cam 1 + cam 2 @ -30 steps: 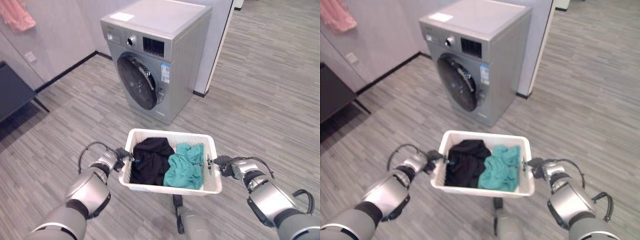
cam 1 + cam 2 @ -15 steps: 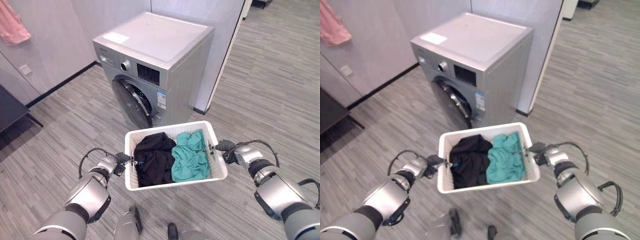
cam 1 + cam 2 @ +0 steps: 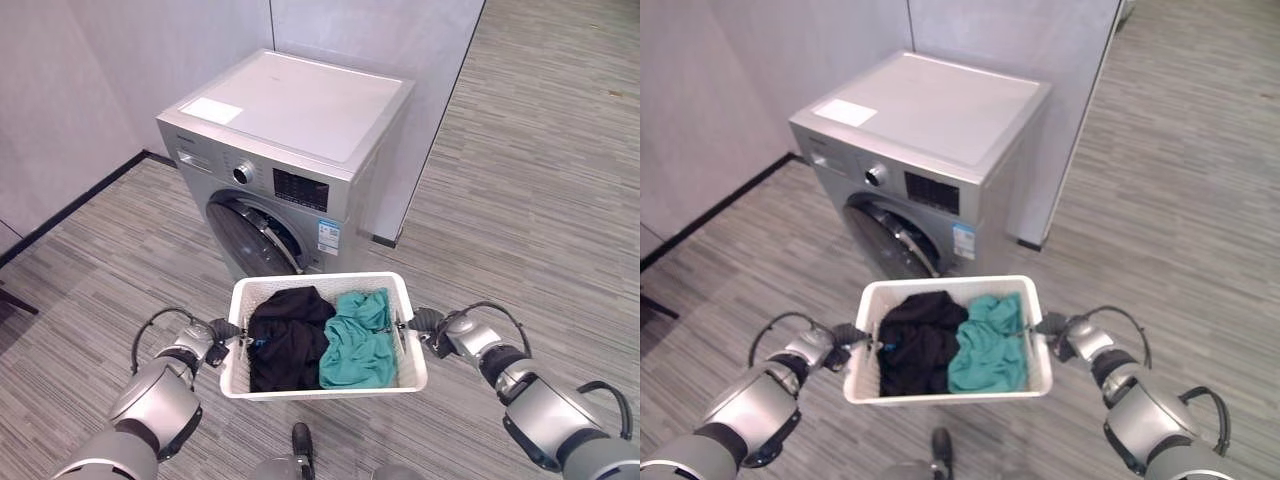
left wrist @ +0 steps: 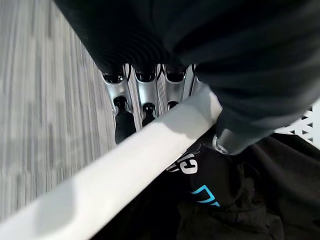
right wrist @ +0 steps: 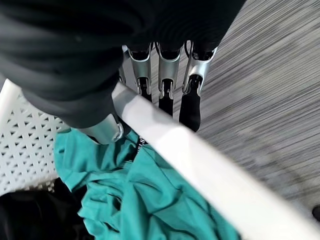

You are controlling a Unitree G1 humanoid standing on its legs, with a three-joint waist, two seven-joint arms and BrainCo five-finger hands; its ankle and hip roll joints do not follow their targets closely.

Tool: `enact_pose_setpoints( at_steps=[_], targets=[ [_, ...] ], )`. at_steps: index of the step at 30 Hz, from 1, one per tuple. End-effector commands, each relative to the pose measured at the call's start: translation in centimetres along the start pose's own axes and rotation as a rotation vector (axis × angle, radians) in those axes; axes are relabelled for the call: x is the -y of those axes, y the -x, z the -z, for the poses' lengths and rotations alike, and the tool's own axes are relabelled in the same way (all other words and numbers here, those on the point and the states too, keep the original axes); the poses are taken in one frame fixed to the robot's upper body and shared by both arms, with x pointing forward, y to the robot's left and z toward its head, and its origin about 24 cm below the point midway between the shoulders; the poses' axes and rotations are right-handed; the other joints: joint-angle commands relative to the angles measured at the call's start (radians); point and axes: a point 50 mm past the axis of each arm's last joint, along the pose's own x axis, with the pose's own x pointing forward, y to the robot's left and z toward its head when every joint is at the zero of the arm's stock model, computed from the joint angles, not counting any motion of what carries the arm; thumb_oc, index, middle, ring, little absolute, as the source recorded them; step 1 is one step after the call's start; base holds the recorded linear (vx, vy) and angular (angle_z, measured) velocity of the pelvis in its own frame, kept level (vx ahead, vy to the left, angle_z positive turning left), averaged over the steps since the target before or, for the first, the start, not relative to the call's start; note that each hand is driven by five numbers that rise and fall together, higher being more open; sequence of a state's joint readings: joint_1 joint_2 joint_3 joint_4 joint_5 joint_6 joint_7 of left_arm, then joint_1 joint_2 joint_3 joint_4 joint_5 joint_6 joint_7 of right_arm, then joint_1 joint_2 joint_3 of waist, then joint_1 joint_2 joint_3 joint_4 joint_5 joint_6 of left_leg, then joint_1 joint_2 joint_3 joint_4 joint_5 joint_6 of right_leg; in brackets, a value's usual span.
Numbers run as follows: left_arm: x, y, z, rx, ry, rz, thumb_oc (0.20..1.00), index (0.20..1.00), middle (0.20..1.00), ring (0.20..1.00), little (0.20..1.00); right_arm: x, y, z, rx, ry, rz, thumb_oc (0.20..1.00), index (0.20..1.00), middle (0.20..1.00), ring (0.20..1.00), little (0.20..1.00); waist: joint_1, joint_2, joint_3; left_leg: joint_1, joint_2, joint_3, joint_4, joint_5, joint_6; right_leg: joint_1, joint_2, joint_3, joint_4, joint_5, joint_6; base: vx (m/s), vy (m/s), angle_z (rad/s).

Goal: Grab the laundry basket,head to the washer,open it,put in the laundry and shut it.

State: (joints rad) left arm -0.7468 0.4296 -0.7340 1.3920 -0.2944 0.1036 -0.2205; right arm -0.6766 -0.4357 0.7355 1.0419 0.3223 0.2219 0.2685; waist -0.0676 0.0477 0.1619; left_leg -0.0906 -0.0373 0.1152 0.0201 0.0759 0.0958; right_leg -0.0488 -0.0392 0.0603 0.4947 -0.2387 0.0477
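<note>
- You have the white basket (image 3: 324, 372) held up between both arms, just in front of the washer (image 3: 290, 160).
- Your left robot hand (image 4: 145, 102) is clamped on the basket's left rim: fingers run down the outside, thumb hooked over the inside.
- Your right robot hand (image 5: 167, 87) is clamped on the right rim the same way, fingers outside and thumb inside.
- Inside the basket, a black garment (image 3: 285, 335) fills the left half and a teal garment (image 3: 357, 340) the right half; the two touch in the middle.
- The washer stands on the grey plank floor (image 3: 520, 200) against the wall, its round door (image 3: 250, 238) facing you, dial and panel above it.
- The door is not latched; it stands ajar.
</note>
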Motion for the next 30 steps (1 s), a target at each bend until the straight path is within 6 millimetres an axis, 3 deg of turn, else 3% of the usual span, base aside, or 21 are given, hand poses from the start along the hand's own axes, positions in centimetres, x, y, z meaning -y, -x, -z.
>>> enact_pose_setpoints(
  at_steps=[1, 2, 4, 8, 15, 20, 23, 27, 30],
  targets=[
    [-2.8, 1.1, -4.4, 0.161, -0.034, -0.037, 0.200, 0.200, 0.200, 0.200, 0.200, 1.1, 1.3, -6.2, 0.197, 0.145, -0.082, 0.200, 0.200, 0.200, 0.200, 0.200, -0.004, 0.001, -0.007, -0.058, 0.078, 0.013, 0.178, -0.106, -0.115, -0.059, -0.072, -0.009, -0.313, 0.243, 0.061, 0.02, -0.077, -0.06],
    [-3.1, 1.1, -3.1, 0.108, -0.073, -0.042, 0.200, 0.200, 0.200, 0.200, 0.200, 1.2, 1.2, -5.5, 0.180, 0.119, -0.066, 0.200, 0.200, 0.200, 0.200, 0.200, -0.005, -0.006, -0.007, -0.067, 0.083, 0.008, 0.208, -0.104, -0.116, -0.036, -0.074, 0.007, -0.326, 0.230, 0.062, 0.03, -0.083, 0.09],
    [-2.0, 0.8, -2.8, 0.127, -0.076, 0.009, 0.200, 0.200, 0.200, 0.200, 0.200, -0.4, 1.3, -6.2, 0.242, 0.117, -0.135, 0.200, 0.200, 0.200, 0.200, 0.200, 0.006, -0.020, -0.007, -0.070, 0.092, 0.002, 0.206, -0.094, -0.131, -0.015, -0.065, 0.011, -0.364, 0.228, 0.047, 0.04, -0.093, 0.46],
    [-1.5, 0.9, -1.8, 0.132, -0.128, 0.070, 0.200, 0.200, 0.200, 0.200, 0.200, -1.1, 2.4, -6.6, 0.303, 0.168, -0.208, 0.200, 0.200, 0.200, 0.200, 0.200, 0.006, -0.022, -0.012, -0.063, 0.099, -0.005, 0.199, -0.088, -0.145, 0.017, -0.061, -0.004, -0.392, 0.224, 0.038, 0.04, -0.076, 0.20],
    [-2.0, 2.7, -0.9, 0.223, -0.179, 0.184, 0.200, 0.200, 0.200, 0.200, 0.200, -1.9, 7.1, -8.6, 0.503, 0.322, -0.379, 0.200, 0.200, 0.200, 0.200, 0.200, 0.020, -0.021, -0.027, -0.026, 0.113, -0.021, 0.158, -0.078, -0.162, 0.068, -0.062, -0.035, -0.406, 0.199, 0.035, 0.04, -0.049, 0.08],
    [-3.6, 3.9, -0.7, 0.228, -0.226, 0.188, 0.200, 0.200, 0.200, 0.200, 0.200, -2.7, 9.6, -10.2, 0.576, 0.429, -0.444, 0.200, 0.200, 0.200, 0.200, 0.200, 0.028, -0.017, -0.036, -0.010, 0.114, -0.029, 0.139, -0.074, -0.164, 0.080, -0.067, -0.049, -0.400, 0.190, 0.039, 0.02, -0.015, 0.16],
    [-7.1, 5.8, -0.7, 0.209, -0.280, 0.130, 0.200, 0.200, 0.200, 0.200, 0.200, -3.0, 11.4, -12.6, 0.626, 0.537, -0.472, 0.200, 0.200, 0.200, 0.200, 0.200, 0.053, -0.013, -0.055, 0.008, 0.115, -0.043, 0.104, -0.059, -0.173, 0.105, -0.076, -0.076, -0.416, 0.186, 0.047, 0.01, -0.012, 0.07],
    [-8.3, 6.7, -1.1, 0.208, -0.307, 0.111, 0.200, 0.200, 0.200, 0.200, 0.200, -3.0, 11.9, -13.4, 0.644, 0.552, -0.473, 0.200, 0.200, 0.200, 0.200, 0.200, 0.064, -0.014, -0.062, 0.014, 0.112, -0.053, 0.091, -0.052, -0.176, 0.120, -0.081, -0.089, -0.424, 0.185, 0.049, 0.01, -0.016, 0.14],
    [-10.7, 8.8, -2.8, 0.220, -0.383, 0.072, 0.200, 0.200, 0.200, 0.200, 0.200, -2.3, 12.3, -15.1, 0.651, 0.588, -0.434, 0.200, 0.200, 0.200, 0.200, 0.200, 0.099, -0.017, -0.080, 0.025, 0.102, -0.087, 0.055, -0.035, -0.183, 0.148, -0.093, -0.129, -0.447, 0.186, 0.052, 0.00, -0.021, 0.29]
  ],
)
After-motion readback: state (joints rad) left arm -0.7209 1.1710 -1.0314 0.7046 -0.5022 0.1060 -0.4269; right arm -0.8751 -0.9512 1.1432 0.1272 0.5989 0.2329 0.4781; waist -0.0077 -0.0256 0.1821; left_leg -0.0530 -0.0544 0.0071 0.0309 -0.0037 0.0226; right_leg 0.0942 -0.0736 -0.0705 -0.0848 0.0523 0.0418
